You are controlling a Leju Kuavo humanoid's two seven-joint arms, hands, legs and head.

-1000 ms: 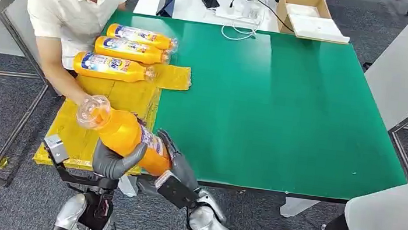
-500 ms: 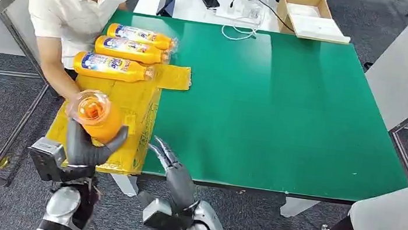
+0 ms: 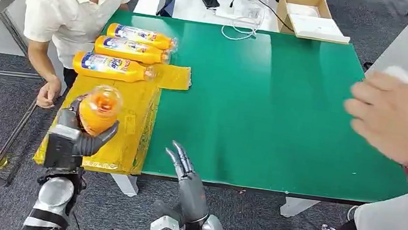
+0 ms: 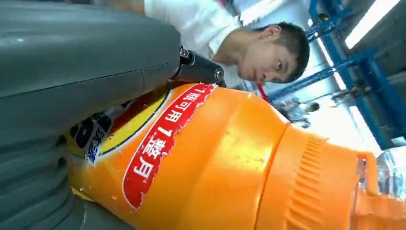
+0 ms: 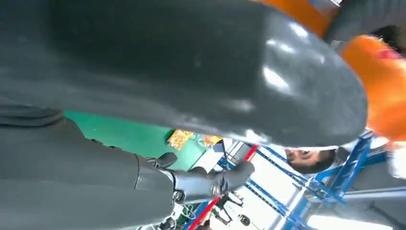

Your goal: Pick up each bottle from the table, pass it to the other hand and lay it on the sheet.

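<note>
left hand (image 3: 78, 138) wrapped round an orange bottle (image 3: 98, 108), cap end tipped toward the camera, held over the yellow sheet (image 3: 136, 118) at 9 o'clock on the green table (image 3: 285, 101). right hand (image 3: 186, 171) bare at 6 o'clock, fingers straight and apart. three more bottles (image 3: 115, 66) lying side by side at 11 o'clock on the sheet, a person (image 3: 73, 11) beside them.

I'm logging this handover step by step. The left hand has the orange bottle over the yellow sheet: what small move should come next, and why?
Probably lower and tip the bottle onto the bare near part of the yellow sheet. The left hand grips it upright above that sheet, the right hand holds nothing with fingers apart at the table edge, and three bottles lie at the sheet's far end.
</note>
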